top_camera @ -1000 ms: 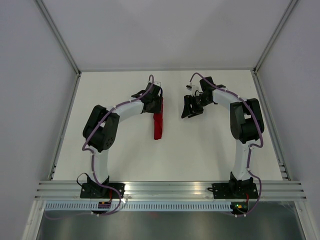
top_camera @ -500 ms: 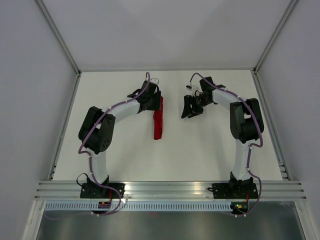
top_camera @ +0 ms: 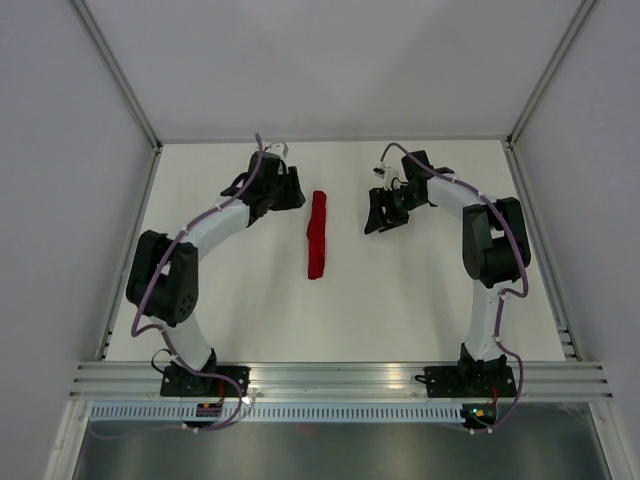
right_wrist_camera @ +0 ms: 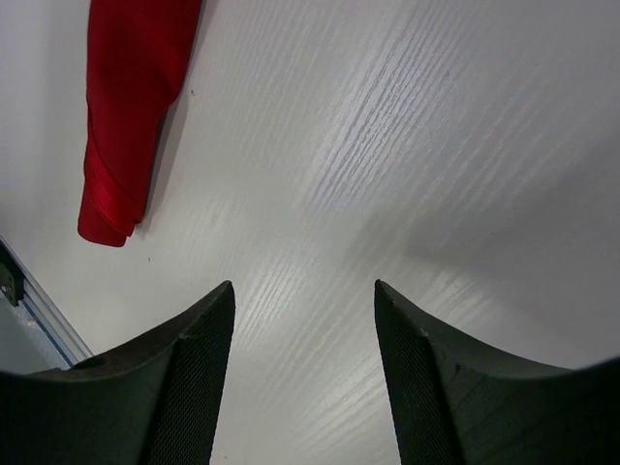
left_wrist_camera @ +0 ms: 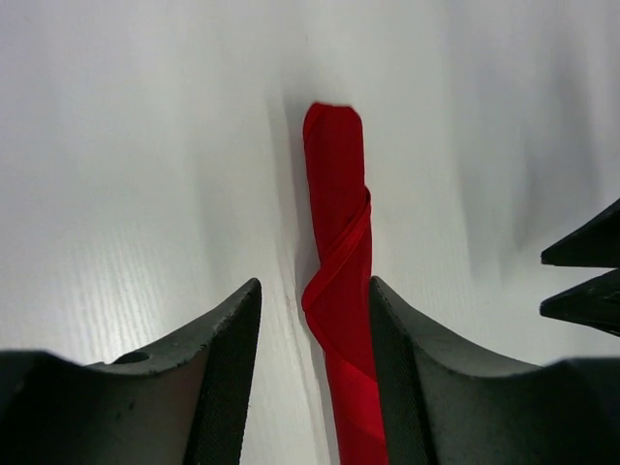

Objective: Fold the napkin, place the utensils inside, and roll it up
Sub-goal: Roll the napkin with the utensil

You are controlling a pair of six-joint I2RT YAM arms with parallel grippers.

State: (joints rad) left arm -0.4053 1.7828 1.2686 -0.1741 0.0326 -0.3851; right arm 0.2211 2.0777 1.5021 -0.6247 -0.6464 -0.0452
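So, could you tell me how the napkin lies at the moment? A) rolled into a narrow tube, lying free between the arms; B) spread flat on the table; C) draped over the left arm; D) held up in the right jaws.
A: the napkin is a slim roll resting on the table, with nothing gripping it.

Your right gripper sits at 6 o'clock with its fingers spread apart, and only the white table shows between them. Up at 11 o'clock you see the rolled red napkin lying flat, well clear of the fingers. Its layered end points toward a metal rail at 8 o'clock.
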